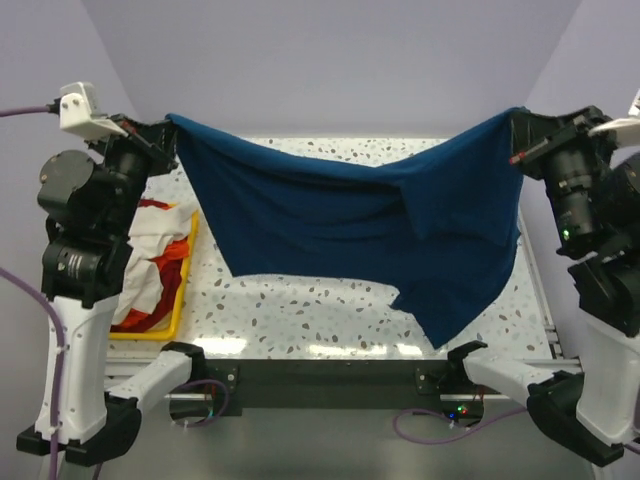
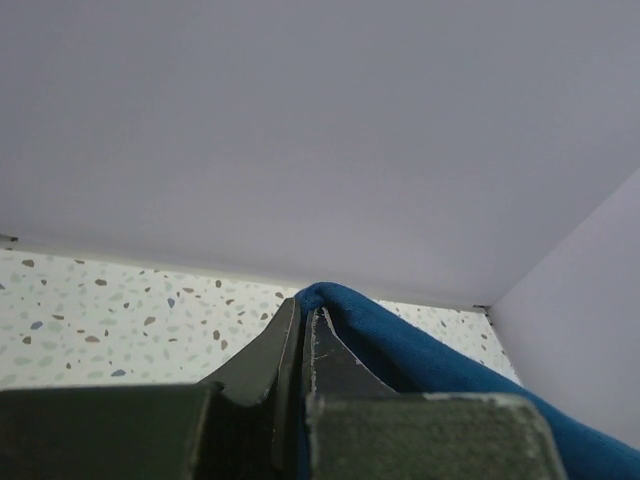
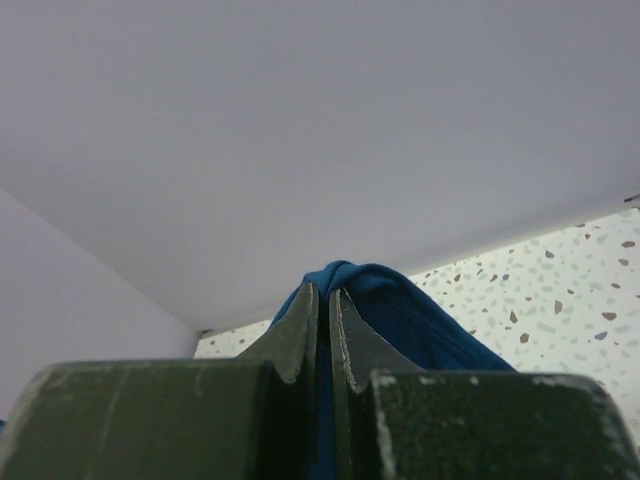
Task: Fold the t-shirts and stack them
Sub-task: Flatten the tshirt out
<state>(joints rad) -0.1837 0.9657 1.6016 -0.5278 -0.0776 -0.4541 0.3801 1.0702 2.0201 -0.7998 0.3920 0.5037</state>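
A navy blue t-shirt (image 1: 350, 230) hangs spread like a hammock above the speckled tabletop (image 1: 300, 315), middle sagging and one lower corner drooping near right; it looks light, limp and stretchy, so corners and hems seem the best holds. The left gripper (image 1: 168, 133) is clamped on its upper left corner, the right gripper (image 1: 515, 135) on its upper right, cloth pinched between closed jaws. At the left, red, orange and cream shirts (image 1: 150, 245) lie crumpled in a yellow bin (image 1: 183, 285).

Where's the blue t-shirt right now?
In the top view the blue t-shirt hangs spread over the table's middle, its upper corners held in the jaws of the left gripper and right gripper.
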